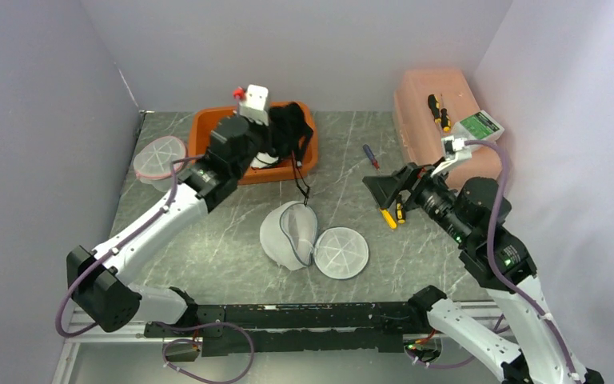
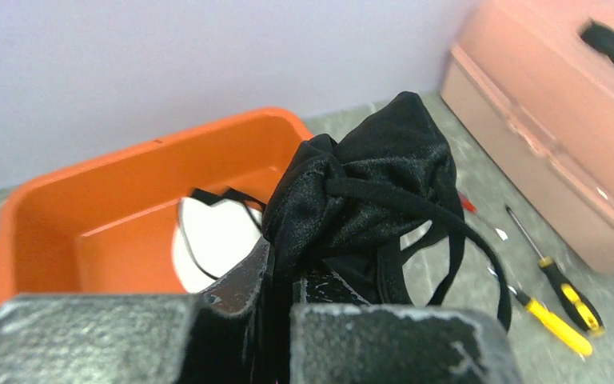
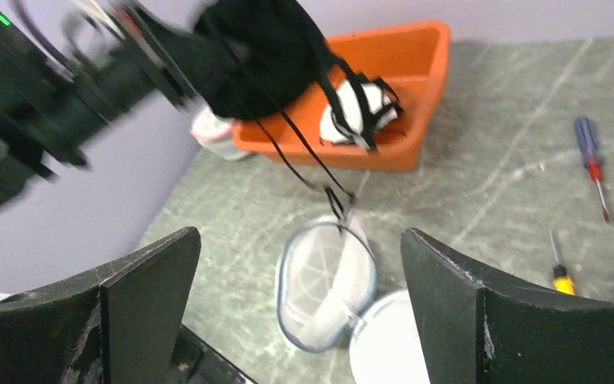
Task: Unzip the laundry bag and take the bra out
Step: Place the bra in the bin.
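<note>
My left gripper [image 1: 276, 128] is shut on a black bra [image 1: 289, 126] and holds it up over the orange bin [image 1: 208, 122]. Its straps hang down to the open white mesh laundry bag [image 1: 292, 232] on the table. In the left wrist view the bra [image 2: 368, 184] bunches between my fingers, above the bin [image 2: 80, 208]. My right gripper [image 1: 385, 190] is open and empty, off the table at the right. In the right wrist view the bra [image 3: 264, 56] hangs over the bin [image 3: 404, 76], and the bag [image 3: 325, 280] lies open below.
A white bra [image 1: 265, 160] lies in the bin. A round mesh lid [image 1: 340, 253] lies beside the bag, another [image 1: 160, 157] at the left. Screwdrivers [image 1: 372, 157] [image 1: 388, 216] lie at centre right. A pink box [image 1: 440, 112] with tools stands at the back right.
</note>
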Motion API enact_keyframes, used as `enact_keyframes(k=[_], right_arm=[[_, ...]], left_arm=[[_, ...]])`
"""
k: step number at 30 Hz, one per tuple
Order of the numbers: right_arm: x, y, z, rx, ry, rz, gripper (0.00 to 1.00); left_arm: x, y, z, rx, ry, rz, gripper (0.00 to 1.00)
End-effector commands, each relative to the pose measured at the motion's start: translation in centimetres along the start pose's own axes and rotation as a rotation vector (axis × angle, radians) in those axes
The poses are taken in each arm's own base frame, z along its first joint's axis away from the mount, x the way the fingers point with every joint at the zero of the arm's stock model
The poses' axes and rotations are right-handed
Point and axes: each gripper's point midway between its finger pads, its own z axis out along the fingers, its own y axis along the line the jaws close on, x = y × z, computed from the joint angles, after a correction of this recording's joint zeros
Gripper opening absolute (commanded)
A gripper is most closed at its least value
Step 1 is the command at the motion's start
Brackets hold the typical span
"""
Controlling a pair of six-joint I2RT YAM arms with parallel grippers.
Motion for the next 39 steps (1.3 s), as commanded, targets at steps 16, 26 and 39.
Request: enact_keyframes(k=[16, 26, 39], right_arm=[[12.1, -5.8, 1.5, 0.054, 0.123, 0.105, 0.90], [13.8, -6.5, 0.9, 0.038, 0.110, 0.117, 0.82], [14.9, -6.9, 0.8, 0.034, 0.126, 0.110, 0.81]], left_arm=[[-5.1, 16.4, 3.6, -0.277, 0.095, -0.333, 0.03], [1.4, 21.5, 5.8, -0.280, 0.197, -0.444, 0.03], [10.1, 25.4, 5.9, -0.487, 0.366, -0.402, 0.03]])
